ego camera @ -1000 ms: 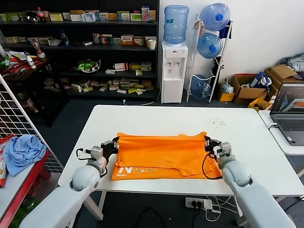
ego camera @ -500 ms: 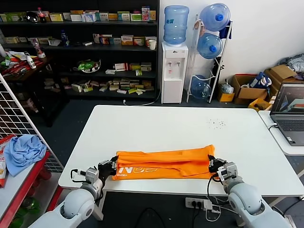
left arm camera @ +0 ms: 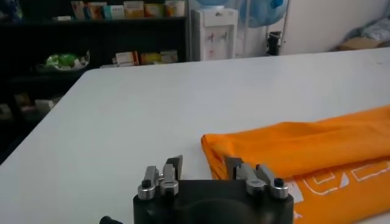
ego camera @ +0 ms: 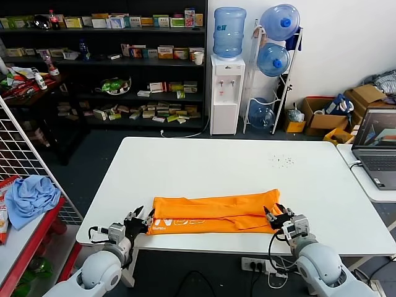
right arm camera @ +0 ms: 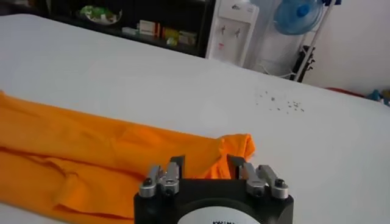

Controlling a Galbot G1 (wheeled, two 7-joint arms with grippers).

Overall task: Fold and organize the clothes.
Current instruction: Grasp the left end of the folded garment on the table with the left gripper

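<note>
The orange T-shirt (ego camera: 213, 212) lies folded into a long narrow band near the front edge of the white table (ego camera: 216, 164), white lettering (ego camera: 176, 221) showing along its front left. My left gripper (ego camera: 141, 218) stands open at the band's left end; the left wrist view shows the shirt's corner (left arm camera: 214, 149) lying just ahead of the spread fingers of the left gripper (left arm camera: 204, 163). My right gripper (ego camera: 274, 215) is open at the right end, and in the right wrist view the shirt's bunched corner (right arm camera: 234, 146) sits just ahead of the right gripper (right arm camera: 206, 161).
A light blue cloth (ego camera: 31, 197) lies on a red stand to the left, beside a wire rack. A laptop (ego camera: 377, 145) sits on the adjoining table at right. Small dark specks (ego camera: 283, 161) dot the table's far right. Shelves and a water dispenser stand behind.
Both grippers drew the shirt's far edge toward the front, folding it into a narrow band, then opened and let go of its ends.
</note>
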